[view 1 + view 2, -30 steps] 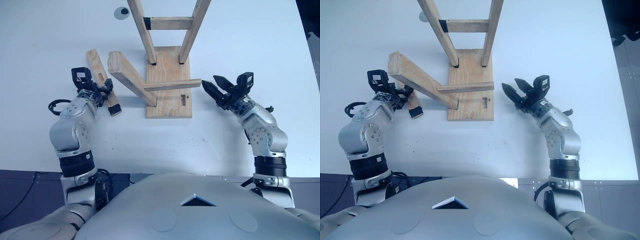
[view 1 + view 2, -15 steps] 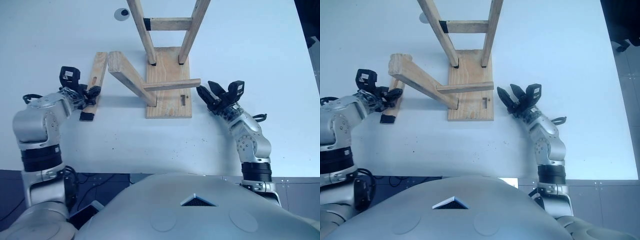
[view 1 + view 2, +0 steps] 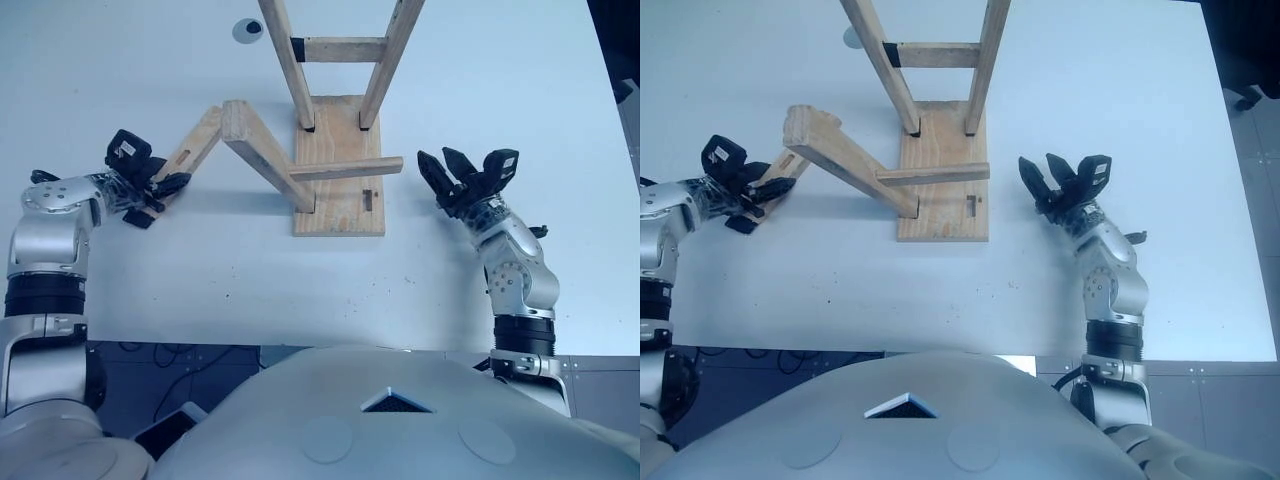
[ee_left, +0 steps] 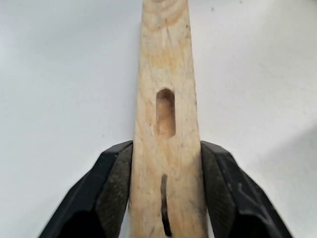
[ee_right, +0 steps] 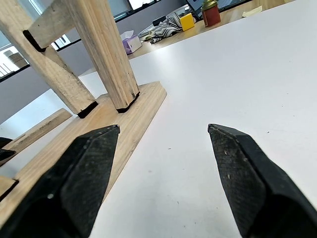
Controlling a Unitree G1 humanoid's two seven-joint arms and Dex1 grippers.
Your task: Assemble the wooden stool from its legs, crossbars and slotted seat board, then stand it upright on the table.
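Loose leg (image 3: 192, 150) is pinched near its dark-capped end between the left gripper's (image 3: 152, 192) fingers (image 4: 116, 183) — its long axis runs straight out past them toward the tilted leg (image 3: 262, 150) (slotted face up). Left elbow is bent, forearm angled inward. The right gripper (image 3: 467, 172) is spread, empty, just beside the seat board (image 3: 340, 208).

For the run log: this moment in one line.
left fingers shut on loose leg | right fingers open beside seat board | one slot empty
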